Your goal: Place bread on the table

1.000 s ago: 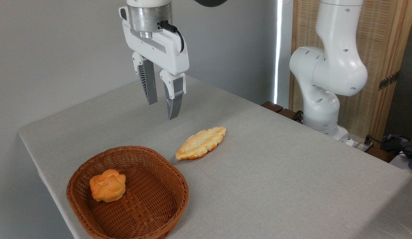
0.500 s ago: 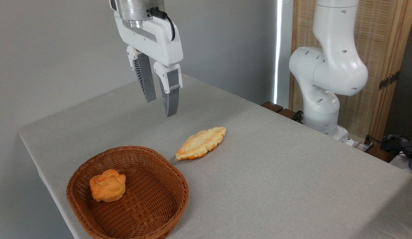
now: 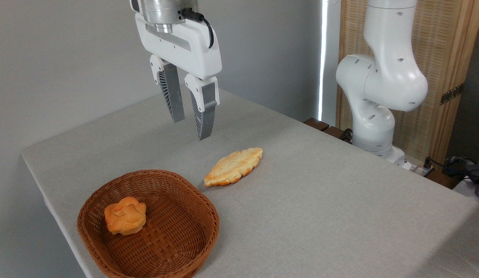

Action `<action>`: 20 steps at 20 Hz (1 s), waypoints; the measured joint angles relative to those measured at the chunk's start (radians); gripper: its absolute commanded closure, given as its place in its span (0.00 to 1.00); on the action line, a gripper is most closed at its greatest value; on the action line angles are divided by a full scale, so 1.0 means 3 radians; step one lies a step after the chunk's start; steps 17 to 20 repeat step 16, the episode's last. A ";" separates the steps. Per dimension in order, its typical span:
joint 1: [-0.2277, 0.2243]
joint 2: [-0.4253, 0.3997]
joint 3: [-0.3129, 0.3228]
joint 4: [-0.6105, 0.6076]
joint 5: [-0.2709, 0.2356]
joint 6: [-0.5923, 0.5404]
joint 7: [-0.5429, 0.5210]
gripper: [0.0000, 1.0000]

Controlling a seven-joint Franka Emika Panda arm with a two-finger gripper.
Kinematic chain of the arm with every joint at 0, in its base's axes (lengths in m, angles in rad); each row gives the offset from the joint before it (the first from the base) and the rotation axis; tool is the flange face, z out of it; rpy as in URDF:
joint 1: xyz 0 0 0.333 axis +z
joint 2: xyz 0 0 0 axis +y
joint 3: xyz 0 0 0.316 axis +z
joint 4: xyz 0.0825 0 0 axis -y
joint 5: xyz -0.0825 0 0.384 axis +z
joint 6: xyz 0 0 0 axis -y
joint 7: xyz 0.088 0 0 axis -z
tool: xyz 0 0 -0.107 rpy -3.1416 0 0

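While the bread (image 3: 233, 166) lies flat on the table (image 3: 324, 208), clear of any grip, the gripper (image 3: 191, 125) hangs in the air at about 11 o'clock from the loaf, well above the cloth, its two ribbed fingers (image 3: 204, 116) pointing down with a wide gap between them and nothing held. At roughly 8 o'clock from the loaf sits a brown wicker basket (image 3: 177, 247), its rim just beside the loaf's near tip, a small round orange bun (image 3: 125, 215) resting inside. The arm's white base (image 3: 374, 116) stands at 2 o'clock, beyond the table's far edge.
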 measured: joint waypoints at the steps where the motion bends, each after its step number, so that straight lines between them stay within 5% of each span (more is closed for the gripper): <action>1: -0.0002 0.0000 0.0000 0.0000 0.0000 0.0000 0.0000 0.00; 20: -0.0013 0.0004 0.0012 0.0091 0.0119 -0.0037 0.0000 0.00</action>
